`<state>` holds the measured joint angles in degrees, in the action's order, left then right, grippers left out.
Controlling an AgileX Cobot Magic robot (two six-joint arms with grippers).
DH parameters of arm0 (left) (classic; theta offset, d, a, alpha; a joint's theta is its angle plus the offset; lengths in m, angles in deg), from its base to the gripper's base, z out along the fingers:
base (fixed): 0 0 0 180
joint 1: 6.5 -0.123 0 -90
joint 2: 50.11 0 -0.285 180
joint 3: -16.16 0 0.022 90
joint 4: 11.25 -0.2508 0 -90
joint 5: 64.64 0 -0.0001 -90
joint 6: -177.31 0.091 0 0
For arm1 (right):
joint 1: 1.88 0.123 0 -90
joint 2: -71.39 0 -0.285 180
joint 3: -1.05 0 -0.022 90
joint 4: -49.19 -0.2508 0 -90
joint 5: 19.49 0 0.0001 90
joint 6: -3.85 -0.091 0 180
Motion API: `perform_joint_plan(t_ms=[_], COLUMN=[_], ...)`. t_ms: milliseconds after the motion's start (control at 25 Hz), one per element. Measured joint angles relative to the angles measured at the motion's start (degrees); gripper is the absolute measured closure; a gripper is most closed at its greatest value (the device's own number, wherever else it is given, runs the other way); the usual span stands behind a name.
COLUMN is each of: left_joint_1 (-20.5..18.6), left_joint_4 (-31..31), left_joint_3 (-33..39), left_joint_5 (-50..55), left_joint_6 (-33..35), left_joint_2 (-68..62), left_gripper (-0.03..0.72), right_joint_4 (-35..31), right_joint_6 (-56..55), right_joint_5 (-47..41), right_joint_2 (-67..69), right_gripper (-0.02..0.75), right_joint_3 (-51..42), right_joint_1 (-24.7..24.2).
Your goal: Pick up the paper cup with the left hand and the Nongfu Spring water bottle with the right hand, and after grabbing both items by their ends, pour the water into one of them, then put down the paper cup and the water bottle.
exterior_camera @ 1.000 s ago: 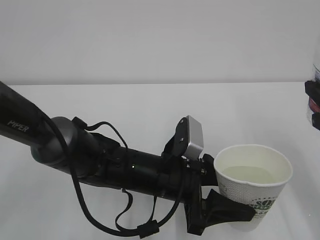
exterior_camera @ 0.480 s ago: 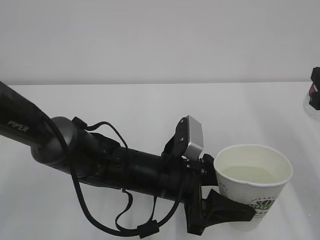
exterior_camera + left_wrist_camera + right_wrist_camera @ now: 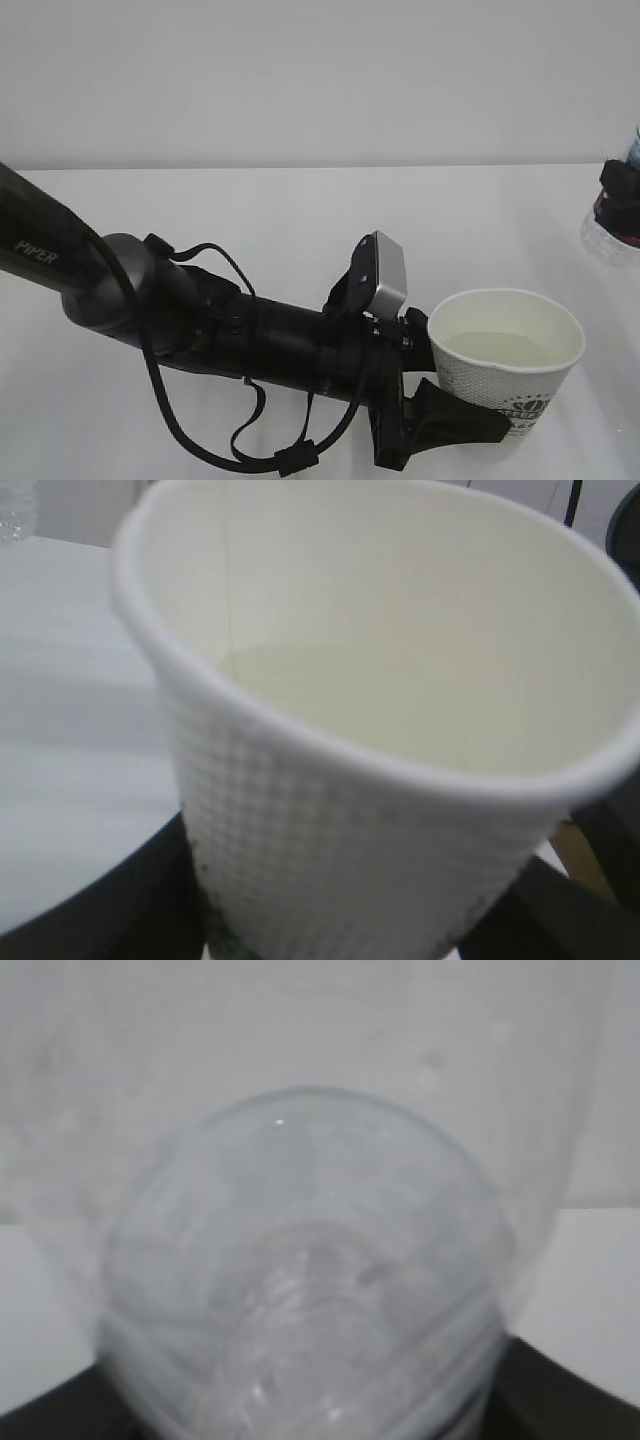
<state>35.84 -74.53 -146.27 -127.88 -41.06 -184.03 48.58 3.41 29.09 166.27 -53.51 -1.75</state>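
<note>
Over the white bench [image 3: 300,210], the long black left arm's pincer [image 3: 455,420] clasps the small white tapered paper cup [image 3: 505,370] low down, clear water [image 3: 500,348] inside, while at the far right edge the black right pincer [image 3: 622,195] holds the clear ribbed plastic bottle [image 3: 300,1290].

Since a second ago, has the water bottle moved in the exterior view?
Yes. The water bottle has dropped lower along the right edge, toward the table.
</note>
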Motion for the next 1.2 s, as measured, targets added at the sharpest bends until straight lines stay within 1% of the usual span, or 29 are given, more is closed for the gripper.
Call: perform_joint_plan(t_ms=[160,360,640,1200], left_joint_1=[0.0,0.0,0.0,0.0], left_joint_4=[0.0,0.0,0.0,0.0], left_joint_3=[0.0,0.0,0.0,0.0], left_joint_5=[0.0,0.0,0.0,0.0], left_joint_6=[0.0,0.0,0.0,0.0], left_joint_2=[0.0,0.0,0.0,0.0], left_gripper=[0.204,0.204,0.204,0.204], right_joint_4=[0.0,0.0,0.0,0.0], right_joint_6=[-0.1,-0.2,-0.2,-0.3], right_joint_5=[0.9,7.2,12.2,14.5], right_joint_2=[2.9,7.4,13.6,21.0], right_gripper=[0.316,0.316,0.316,0.316], right_joint_3=[0.0,0.0,0.1,2.0], right_joint_1=[0.0,0.0,0.0,0.0])
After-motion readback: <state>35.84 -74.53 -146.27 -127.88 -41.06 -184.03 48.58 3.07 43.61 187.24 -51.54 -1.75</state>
